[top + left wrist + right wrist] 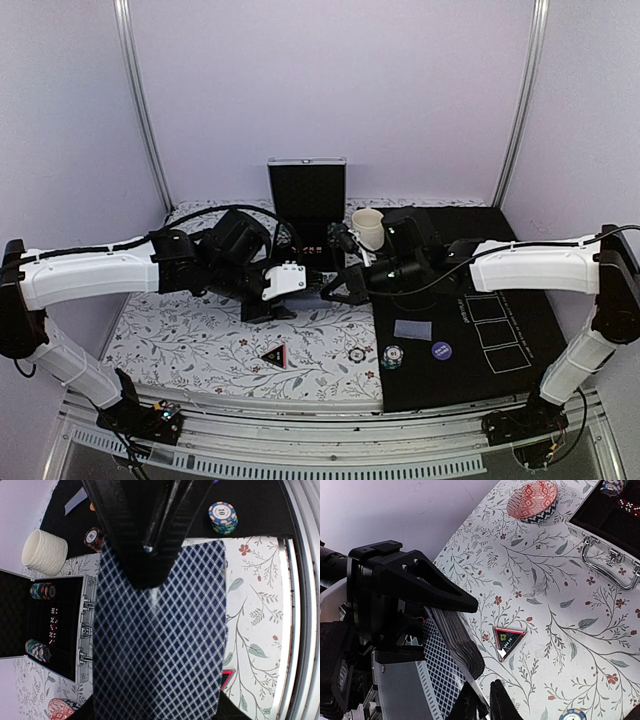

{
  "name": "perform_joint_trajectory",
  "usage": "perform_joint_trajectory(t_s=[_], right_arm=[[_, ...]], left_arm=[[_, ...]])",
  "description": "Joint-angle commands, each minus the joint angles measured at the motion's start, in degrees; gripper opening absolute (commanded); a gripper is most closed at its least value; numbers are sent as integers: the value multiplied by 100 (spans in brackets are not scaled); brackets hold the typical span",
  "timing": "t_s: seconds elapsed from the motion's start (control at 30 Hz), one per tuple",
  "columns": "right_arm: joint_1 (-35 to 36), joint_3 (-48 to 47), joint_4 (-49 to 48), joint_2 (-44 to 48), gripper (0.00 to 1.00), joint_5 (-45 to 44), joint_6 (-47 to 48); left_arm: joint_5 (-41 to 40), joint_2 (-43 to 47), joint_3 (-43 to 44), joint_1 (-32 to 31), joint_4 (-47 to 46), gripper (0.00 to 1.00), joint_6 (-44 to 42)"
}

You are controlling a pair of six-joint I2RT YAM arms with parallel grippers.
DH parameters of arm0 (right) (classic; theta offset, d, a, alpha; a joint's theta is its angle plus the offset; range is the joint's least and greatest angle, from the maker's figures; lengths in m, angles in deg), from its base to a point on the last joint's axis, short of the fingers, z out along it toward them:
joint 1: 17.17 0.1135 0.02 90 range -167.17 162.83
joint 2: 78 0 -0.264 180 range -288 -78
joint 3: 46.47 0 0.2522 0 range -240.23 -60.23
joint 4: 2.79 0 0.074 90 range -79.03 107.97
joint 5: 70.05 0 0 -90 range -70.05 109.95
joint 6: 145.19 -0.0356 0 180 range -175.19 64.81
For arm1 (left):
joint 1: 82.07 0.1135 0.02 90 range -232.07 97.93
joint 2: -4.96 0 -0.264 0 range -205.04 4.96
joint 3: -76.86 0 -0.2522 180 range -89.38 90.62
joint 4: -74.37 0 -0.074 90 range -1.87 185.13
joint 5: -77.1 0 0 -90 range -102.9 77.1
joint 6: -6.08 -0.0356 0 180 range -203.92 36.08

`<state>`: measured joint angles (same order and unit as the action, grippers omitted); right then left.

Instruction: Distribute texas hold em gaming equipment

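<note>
My left gripper (290, 281) is shut on a deck of playing cards (160, 645) with blue diamond-patterned backs, held above the floral cloth; the deck fills the left wrist view. My right gripper (487, 702) meets the deck from the right, its fingers pinched on the edge of the whole deck. One card (412, 329) lies alone on the black mat (520, 300), with a dark blue disc (441, 350) beside it. A chip stack (393, 355), a single chip (357, 354) and the black red-edged triangle marker (509, 637) sit near the front.
An open black case (307, 215) with chips and dice stands at the back centre. The cream cup (367, 228) is right of it. A pink patterned dish (535, 500) sits on the floral cloth (180, 340) behind the left arm.
</note>
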<state>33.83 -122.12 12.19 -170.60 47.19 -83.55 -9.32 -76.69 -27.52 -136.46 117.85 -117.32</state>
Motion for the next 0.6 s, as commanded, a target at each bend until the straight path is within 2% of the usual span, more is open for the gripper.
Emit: perform_joint_trajectory(t_s=[0.0,0.2,0.57], right_arm=[[-38,-163,405,198,12,-365,136],[-46,-231,644,364,4,-503,247],[-388,-182,1002,1032,2,-476,358]], left_arm=[[121,157,-39,-98,-86,51,-43],[118,163,-39,-98,-89,51,-43],[123,150,-39,-107,-83,51,-43]])
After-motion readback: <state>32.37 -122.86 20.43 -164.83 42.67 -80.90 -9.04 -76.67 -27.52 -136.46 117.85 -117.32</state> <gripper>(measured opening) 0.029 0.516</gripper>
